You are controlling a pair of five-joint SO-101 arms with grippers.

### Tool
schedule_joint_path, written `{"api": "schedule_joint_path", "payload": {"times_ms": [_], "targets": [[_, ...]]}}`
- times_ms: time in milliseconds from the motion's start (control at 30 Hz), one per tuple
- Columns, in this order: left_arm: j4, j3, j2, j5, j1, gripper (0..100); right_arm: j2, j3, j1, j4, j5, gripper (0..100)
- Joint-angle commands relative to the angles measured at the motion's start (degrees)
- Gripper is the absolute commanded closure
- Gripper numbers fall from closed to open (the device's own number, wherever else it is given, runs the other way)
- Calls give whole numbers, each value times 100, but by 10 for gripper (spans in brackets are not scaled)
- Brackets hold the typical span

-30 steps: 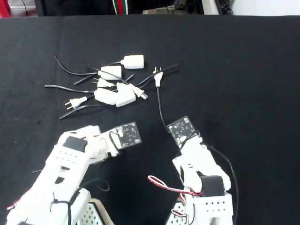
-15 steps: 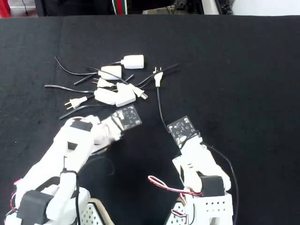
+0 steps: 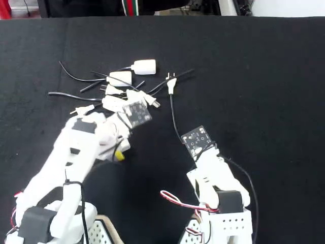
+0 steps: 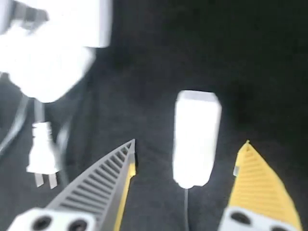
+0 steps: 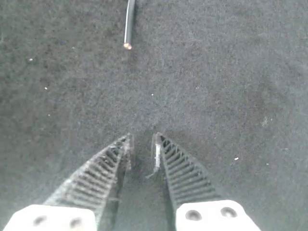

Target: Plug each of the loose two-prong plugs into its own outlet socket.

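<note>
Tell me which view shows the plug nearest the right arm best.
High view: the plug lies whole, prongs away from the arms, its cord running back to the right arm. Right wrist view catches a cut cord end, probably its own.

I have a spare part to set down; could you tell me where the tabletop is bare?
Bare: the black cloth tabletop right of the lone white two-prong plug and its black cord, and along the far edge. Crowded: the white sockets-and-plugs tangle at the left gripper.
</note>
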Motion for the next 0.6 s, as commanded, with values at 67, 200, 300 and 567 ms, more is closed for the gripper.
{"api": "schedule_joint_path", "payload": {"times_ms": [67, 200, 300, 567], "targets": [[1829, -1508, -1284, 18, 127, 718, -470, 13, 62, 18, 0, 920], [2822, -1437, -2365, 44, 716, 887, -470, 13, 62, 18, 0, 920], [2655, -259, -2743, 149, 892, 970, -470, 13, 62, 18, 0, 920], [826, 2316, -2804, 281, 1288, 970, -470, 13, 62, 18, 0, 920]]}}
